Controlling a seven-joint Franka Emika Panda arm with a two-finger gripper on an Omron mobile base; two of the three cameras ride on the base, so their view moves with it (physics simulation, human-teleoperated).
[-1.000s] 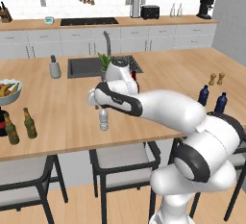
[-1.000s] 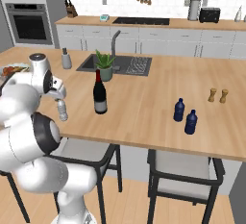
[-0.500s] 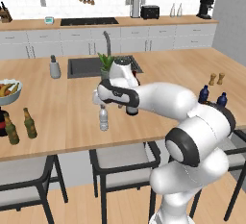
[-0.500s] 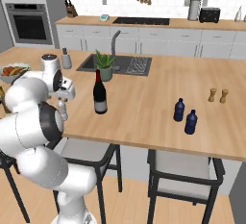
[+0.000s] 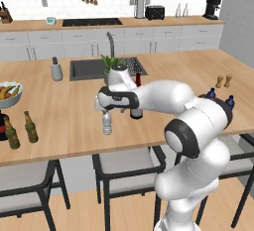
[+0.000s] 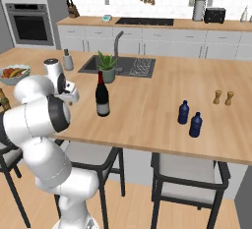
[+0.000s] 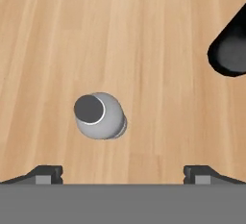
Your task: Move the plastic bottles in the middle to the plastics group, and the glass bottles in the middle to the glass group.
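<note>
- Wide wooden kitchen island counter (image 5: 69,121); a tall near-black wine bottle with red neck (image 6: 102,95) stands mid-counter.
- White arm's two-finger gripper (image 5: 105,109) hovers directly above a small clear plastic water bottle with cap (image 7: 99,116), jaws fully spread, holding nothing.
- Judgement: the bottle sits left of centre between the fingertips (image 7: 45,172); centre first, then descend straight and close below the shoulder.
- 2 dark blue plastic bottles (image 6: 189,118) wait close together, toward the right.

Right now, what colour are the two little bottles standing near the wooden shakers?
Dark blue bottles, seen best in the right base view.
</note>
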